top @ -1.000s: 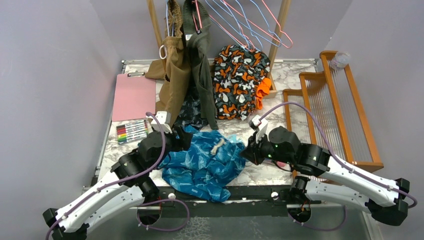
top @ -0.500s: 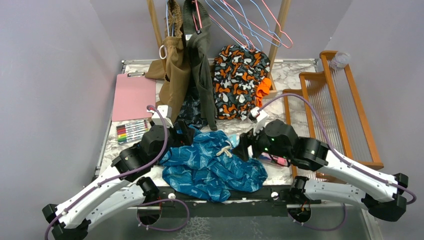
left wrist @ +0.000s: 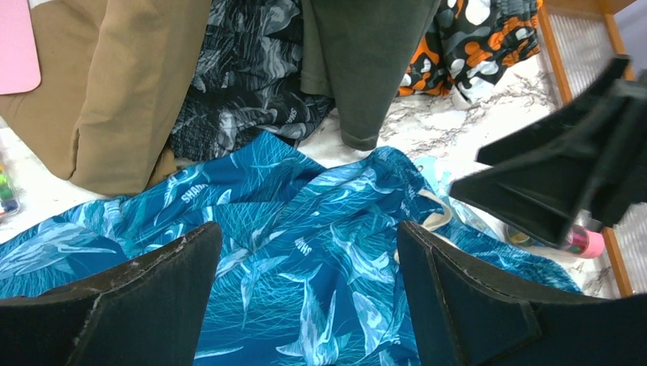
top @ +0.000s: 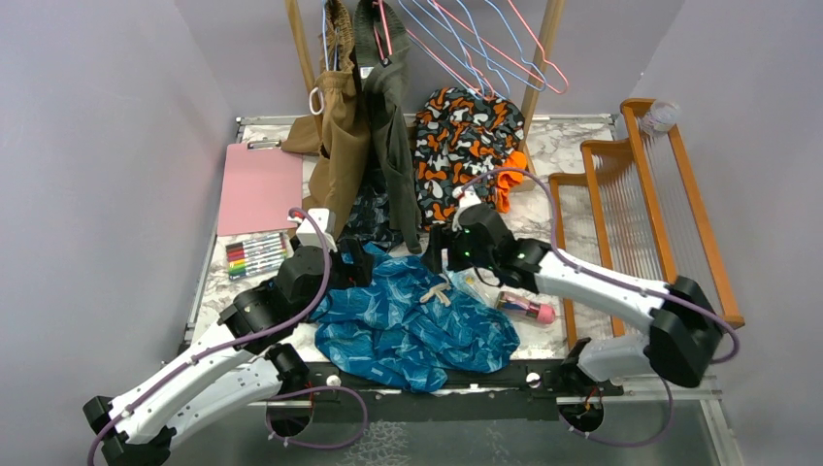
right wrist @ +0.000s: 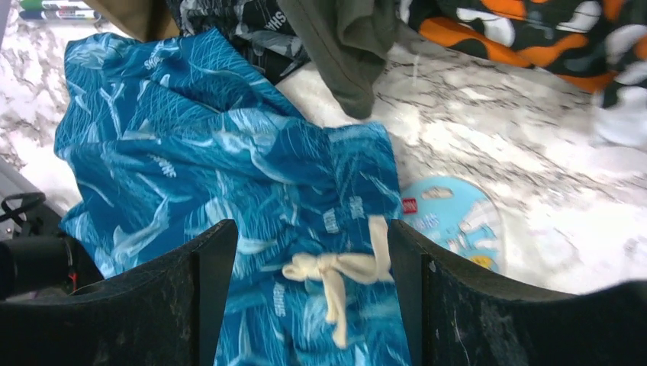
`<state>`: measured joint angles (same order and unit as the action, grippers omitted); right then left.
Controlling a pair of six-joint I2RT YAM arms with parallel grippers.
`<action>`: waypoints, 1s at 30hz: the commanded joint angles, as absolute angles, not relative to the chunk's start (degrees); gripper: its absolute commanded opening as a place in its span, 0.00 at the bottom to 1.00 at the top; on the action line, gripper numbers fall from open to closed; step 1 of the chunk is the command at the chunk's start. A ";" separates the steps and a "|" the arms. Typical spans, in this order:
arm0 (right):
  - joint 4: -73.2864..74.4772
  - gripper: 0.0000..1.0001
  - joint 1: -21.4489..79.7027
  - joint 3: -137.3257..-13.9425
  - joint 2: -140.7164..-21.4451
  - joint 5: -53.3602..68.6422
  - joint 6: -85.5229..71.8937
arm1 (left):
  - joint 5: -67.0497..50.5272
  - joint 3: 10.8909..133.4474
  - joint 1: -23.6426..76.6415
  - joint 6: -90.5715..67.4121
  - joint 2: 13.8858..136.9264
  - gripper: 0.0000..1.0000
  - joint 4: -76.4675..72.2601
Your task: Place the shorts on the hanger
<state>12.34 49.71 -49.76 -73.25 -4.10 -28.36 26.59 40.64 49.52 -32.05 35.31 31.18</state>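
Far left: pink clipboard (top: 258, 186), with a row of markers (top: 256, 254) just below it on the marble table (top: 582, 146). The left gripper (top: 351, 264) hangs over the upper left edge of the shorts (top: 412, 320), jaws spread wide, nothing between them; the wrist view shows only blue cloth in the gap, and whether the tips touch it cannot be told. The shorts lie crumpled at the table's near middle, cream drawstring bow (right wrist: 332, 268) facing up. The right gripper (top: 442, 248) is also wide open and empty, poised above the bow and waistband. The light-blue hanger (top: 476, 44) hangs on the rack at the back among pink ones, well apart from both grippers. Against half a second ago, the right arm has reached forward and leftward, uncovering a pink bottle (top: 524, 309) at the shorts' right edge; the left gripper and the cloth have scarcely shifted. Writing: small white letters "SHA…" repeat in the shorts' print, the rest unreadable. A round pale-blue disc (right wrist: 450, 221) beside the waistband carries a red label too small to read. Far right: wooden rack (top: 641, 194).
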 commanded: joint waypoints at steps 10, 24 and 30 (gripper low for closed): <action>-0.44 0.58 48.87 -53.54 -94.55 3.51 -33.58 | 28.17 38.43 49.74 -31.99 33.53 0.87 31.89; -3.34 0.01 50.92 -60.54 -81.74 9.45 -21.10 | 35.04 45.95 49.69 -29.65 28.05 0.85 32.46; -7.48 0.01 56.57 -66.56 -73.41 20.34 -13.07 | 38.51 54.20 49.69 -24.31 26.22 0.86 31.50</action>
<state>-0.43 52.62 -62.65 -78.70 10.22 -20.60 33.50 48.62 49.54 -29.02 27.38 33.23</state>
